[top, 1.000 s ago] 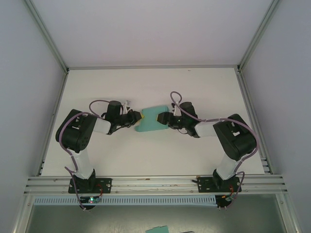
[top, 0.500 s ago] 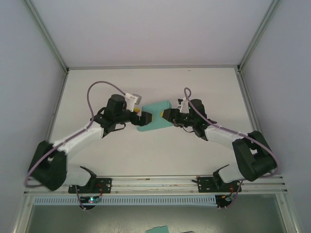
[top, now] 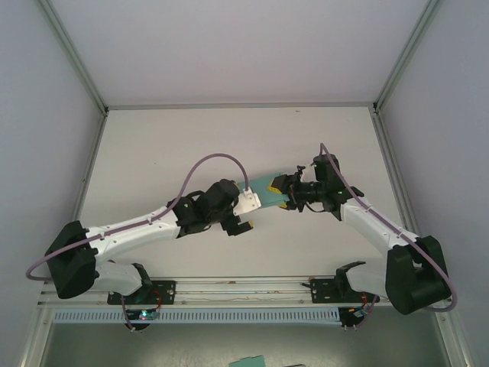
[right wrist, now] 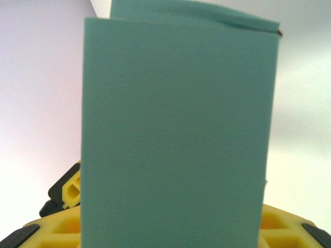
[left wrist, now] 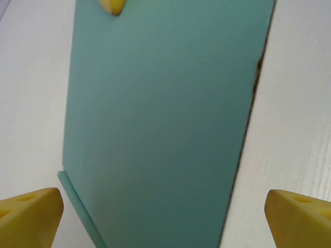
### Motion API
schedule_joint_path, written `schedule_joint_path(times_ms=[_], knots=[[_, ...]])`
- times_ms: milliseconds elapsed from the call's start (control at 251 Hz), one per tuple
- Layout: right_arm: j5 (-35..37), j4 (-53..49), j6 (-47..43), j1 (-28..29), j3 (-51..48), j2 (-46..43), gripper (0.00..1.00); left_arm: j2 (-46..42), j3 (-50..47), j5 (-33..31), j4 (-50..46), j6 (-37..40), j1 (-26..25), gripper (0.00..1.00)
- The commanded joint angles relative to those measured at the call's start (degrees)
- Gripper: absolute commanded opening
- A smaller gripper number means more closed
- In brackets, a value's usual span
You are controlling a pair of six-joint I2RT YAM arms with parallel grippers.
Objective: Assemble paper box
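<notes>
Left gripper (left wrist: 164, 214) has let go of the paper box (top: 267, 189) and swung round, jaws now spread wide with the teal panel just ahead of it, between the fingertips. Right gripper (top: 284, 193) has narrowed onto the box's opposite end and holds it alone, so this is likely a regrasp before the next fold. Both arms are stretched well out over the table (top: 153, 145), the left one sharply bent at the elbow.

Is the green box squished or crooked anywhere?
A little. The teal-green thin card box, held by the right gripper, has its far end flap sitting crooked instead of flush with the rest, and a small dark gap shows at that corner. I see no tears.
</notes>
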Motion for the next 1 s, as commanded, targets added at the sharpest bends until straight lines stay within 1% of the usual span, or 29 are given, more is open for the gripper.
schedule_joint_path(times_ms=[0,80,160,275,455,499,567,571,734,810,854,906,966,994], knots=[[-3.1,-4.7,3.2,-0.2,0.2,-0.9,0.35,0.0,0.5,-6.0,2.9,4.0,-1.0,1.00],[-4.4,-4.7,4.0,-0.2,-0.6,-1.1,0.35,1.2,-0.1,-11.4,6.3,4.7,-1.5,1.00],[-4.9,-4.9,5.4,-0.1,-1.2,-1.6,0.35,2.0,-0.6,-13.2,8.1,6.2,-1.6,1.00],[-4.3,-3.7,7.4,-0.2,-1.0,-2.1,0.35,2.2,-0.8,-8.9,7.8,6.5,-1.6,1.00],[-5.4,-2.7,8.5,0.6,0.1,-1.7,0.35,2.6,-0.3,-2.3,6.9,6.7,-1.8,0.94],[-5.8,-2.7,8.9,0.9,0.1,-1.7,0.35,3.0,0.3,-0.8,6.0,6.5,-1.8,0.91],[-6.2,-2.6,9.2,1.2,0.0,-1.7,0.35,3.2,0.7,-0.4,5.9,6.7,-1.8,0.87],[-6.2,-2.5,9.2,1.2,0.0,-1.7,0.36,3.2,0.7,-0.4,5.9,6.8,-1.8,0.87],[-6.6,-1.8,10.8,1.3,-0.1,-2.7,0.35,3.4,0.6,-2.1,5.8,7.9,-1.8,0.74],[-6.4,-1.6,11.5,1.6,-0.1,-3.6,0.35,3.6,0.6,-2.3,5.9,7.8,-2.0,0.73],[-6.4,-1.6,11.6,1.5,0.0,-4.1,0.35,3.8,0.7,-2.4,6.0,7.8,-1.8,0.68],[-6.3,-1.7,11.6,1.5,0.0,-4.6,0.36,3.8,0.7,-2.5,6.4,7.7,-1.8,0.65],[-6.2,-1.8,11.6,1.5,-0.4,-5.0,0.39,3.6,0.5,-2.5,7.0,7.7,-1.8,0.56],[-5.9,-1.6,11.7,1.4,-0.7,-5.3,0.39,3.3,0.5,-2.6,7.2,7.7,-1.8,0.54]])
